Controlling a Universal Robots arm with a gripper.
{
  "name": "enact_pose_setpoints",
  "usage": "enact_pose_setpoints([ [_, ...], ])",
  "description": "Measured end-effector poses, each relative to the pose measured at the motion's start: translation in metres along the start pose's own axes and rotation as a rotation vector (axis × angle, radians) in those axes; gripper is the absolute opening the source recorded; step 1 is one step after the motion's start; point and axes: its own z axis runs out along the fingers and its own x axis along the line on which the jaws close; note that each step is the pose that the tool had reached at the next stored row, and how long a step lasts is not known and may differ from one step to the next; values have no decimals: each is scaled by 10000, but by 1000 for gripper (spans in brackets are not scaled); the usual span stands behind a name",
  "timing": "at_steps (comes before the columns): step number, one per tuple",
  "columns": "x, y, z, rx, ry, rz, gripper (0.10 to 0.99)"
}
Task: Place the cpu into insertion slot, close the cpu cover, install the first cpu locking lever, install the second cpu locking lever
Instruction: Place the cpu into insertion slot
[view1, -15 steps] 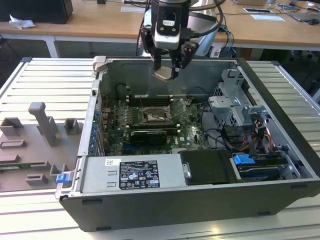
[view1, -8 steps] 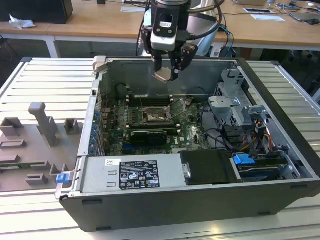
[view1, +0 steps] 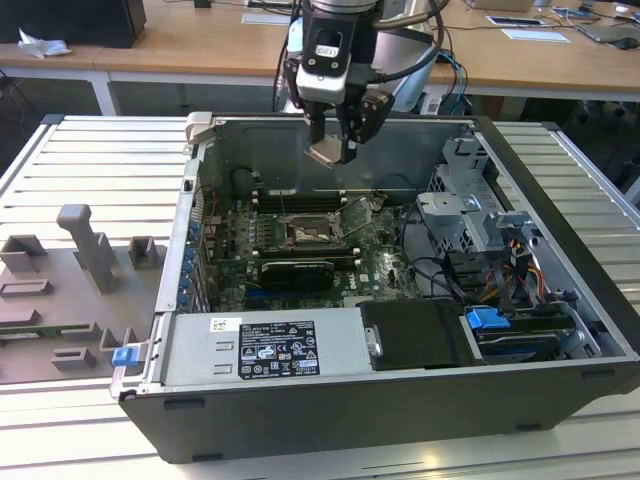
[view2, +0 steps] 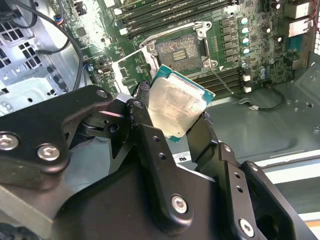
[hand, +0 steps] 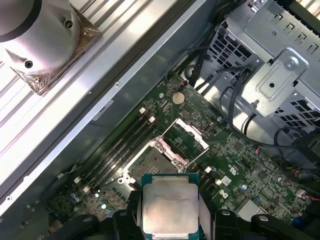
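gripper (view1: 330, 152) hangs over the open computer case (view1: 560, 180) on the slatted table (view1: 80, 160); jaws clenched on the cpu (view2: 177, 107), 1 finger on each of 2 opposite edges, pale metal top facing both wrist cameras; cpu is up in the air, well apart from the motherboard (view1: 375, 265), touching nothing but the fingers (view2: 145, 115)

insertion slot (hand: 152, 162) is bare, dark centre exposed; cpu cover (hand: 186, 136) stands open on its hinge just beside it; so nothing seated or closed yet; can't tell if the chip is level with the socket

handling, my read: chip is light, thin, stiff; metal top smooth, so probably slippery under a loose pinch; underside and the socket contacts are the fragile bits; edge grip as it is now looks the right place to hold, keeps the fingers off both faces; not much edge to hold, so any knock could skew it in the jaws
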Motion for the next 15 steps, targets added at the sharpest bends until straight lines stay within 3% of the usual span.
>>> enact_pose_setpoints([
  [4, 0, -1, 10, 4, -14, 269, 541],
  [15, -2, -7, 85, -4, -105, 1634, 541],
])
